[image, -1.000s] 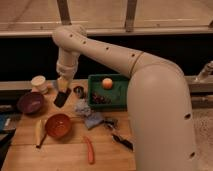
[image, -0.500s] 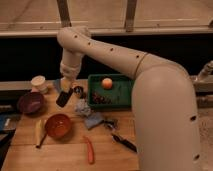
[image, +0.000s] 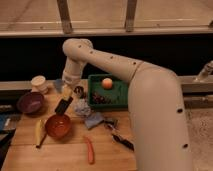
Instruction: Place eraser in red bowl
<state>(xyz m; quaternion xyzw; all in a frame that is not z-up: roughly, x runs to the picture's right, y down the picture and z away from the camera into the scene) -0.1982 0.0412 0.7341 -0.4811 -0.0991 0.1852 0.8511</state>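
The red bowl (image: 58,126) sits on the wooden table (image: 65,155) at front left. My gripper (image: 66,94) hangs from the arm above and just behind the bowl. It is shut on the eraser (image: 63,105), a dark flat block that tilts down from the fingers and hangs over the bowl's far rim, a little above it. The bowl's inside looks empty.
A purple-maroon bowl (image: 30,102) and a pale cup (image: 38,82) stand at the left. A banana (image: 39,131) lies left of the red bowl. A green tray (image: 119,98) holding an orange ball (image: 107,83) is at the right. A blue-grey cloth (image: 93,120), a black tool (image: 121,141) and a red-orange stick (image: 89,150) lie in front.
My gripper has carried the eraser from near the table's back down and forward, towards the red bowl. Nothing else on the table has moved.
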